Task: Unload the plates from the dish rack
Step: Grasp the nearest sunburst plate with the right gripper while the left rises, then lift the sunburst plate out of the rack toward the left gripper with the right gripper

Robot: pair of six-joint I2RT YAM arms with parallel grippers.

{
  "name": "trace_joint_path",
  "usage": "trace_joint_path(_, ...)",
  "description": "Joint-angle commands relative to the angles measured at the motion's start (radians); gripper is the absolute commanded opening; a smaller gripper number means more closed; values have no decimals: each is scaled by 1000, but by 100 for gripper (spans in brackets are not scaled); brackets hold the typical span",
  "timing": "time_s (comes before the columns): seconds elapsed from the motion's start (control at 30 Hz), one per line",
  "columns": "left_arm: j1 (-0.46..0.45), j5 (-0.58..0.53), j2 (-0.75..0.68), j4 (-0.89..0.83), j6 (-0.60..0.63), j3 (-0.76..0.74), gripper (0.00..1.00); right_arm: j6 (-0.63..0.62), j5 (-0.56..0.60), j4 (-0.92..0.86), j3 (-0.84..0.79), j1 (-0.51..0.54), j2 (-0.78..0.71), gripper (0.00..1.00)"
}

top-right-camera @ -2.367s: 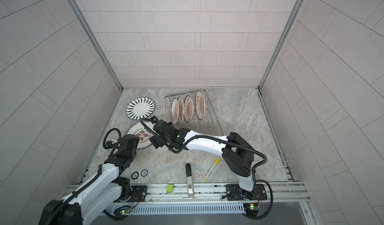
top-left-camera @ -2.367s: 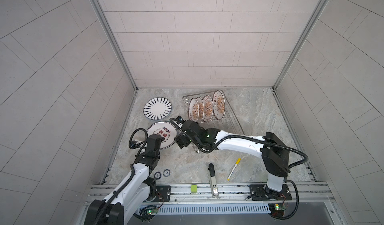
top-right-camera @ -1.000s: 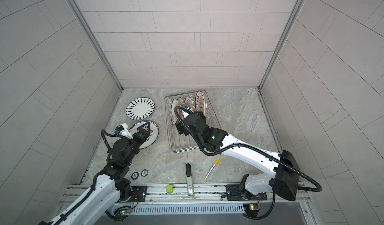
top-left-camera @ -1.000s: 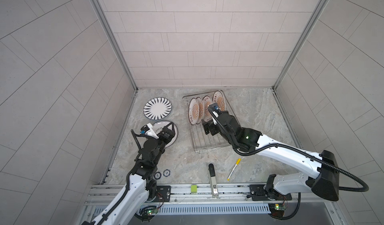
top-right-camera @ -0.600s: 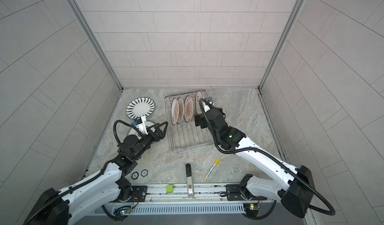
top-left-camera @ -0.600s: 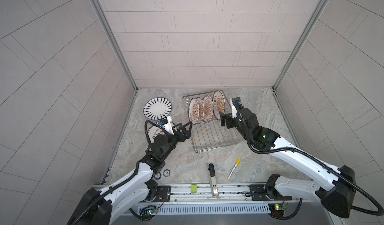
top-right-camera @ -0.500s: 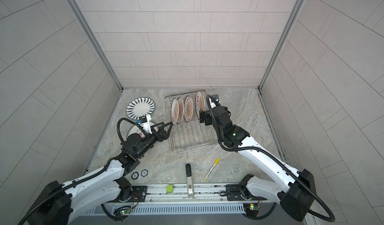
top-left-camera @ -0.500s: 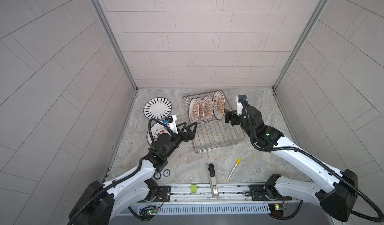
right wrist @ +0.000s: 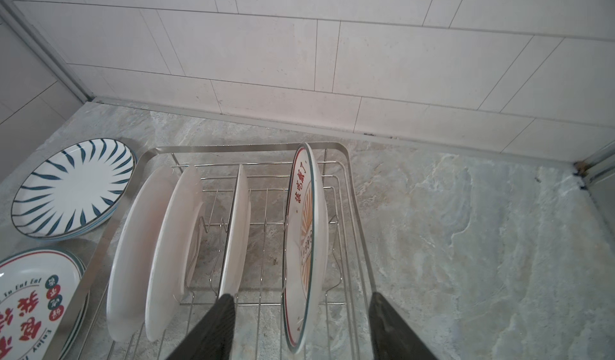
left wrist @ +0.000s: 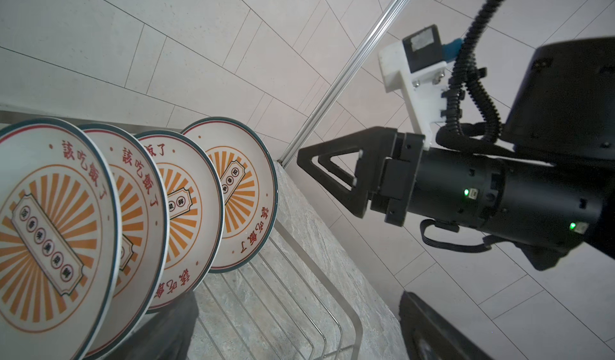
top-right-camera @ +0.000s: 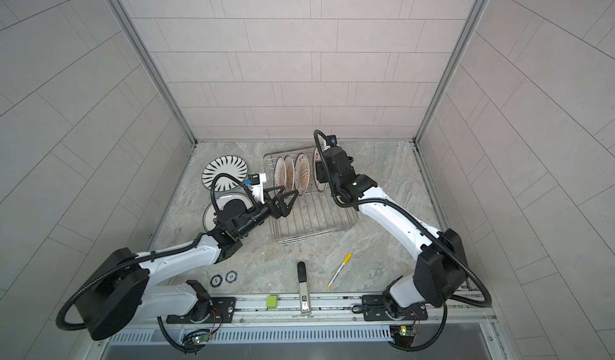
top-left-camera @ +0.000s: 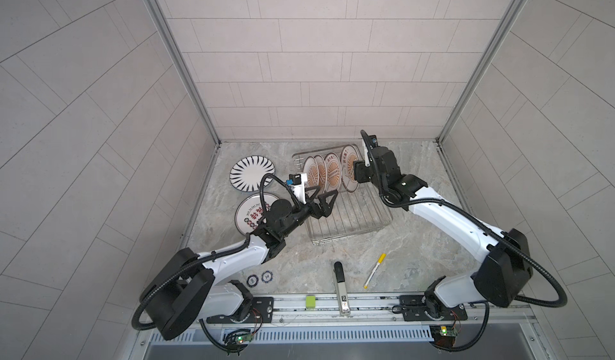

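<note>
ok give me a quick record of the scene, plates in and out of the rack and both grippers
in dish rack: four upright plates
on table: striped plate, red-lettered plate, beside the rack
left gripper: open, holding nothing, near the rack
right gripper: open, astride the rightmost plate, not yet closed

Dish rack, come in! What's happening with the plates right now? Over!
Left gripper open at the dish rack's edge. Right gripper open, straddling the end plate, not clamped yet. Four plates standing in the rack. Neighbour plate close to one finger.
</note>
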Motion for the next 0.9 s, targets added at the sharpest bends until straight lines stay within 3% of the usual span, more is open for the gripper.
trace_joint_path(0.0,-7,8,20,57,30,41,100,-10,34,-74,77,-9,69,57)
trace_joint_path(0.1,-9,-10,31,67,38,36,100,-13,51,-117,143,-12,144,46)
trace_joint_path(0.37,-9,-24,14,75,51,8,100,-27,130,-144,202,-10,246,29)
trace_joint_path(0.87,-9,-66,28,131,48,-32,100,-29,340,-194,287,32,346,11)
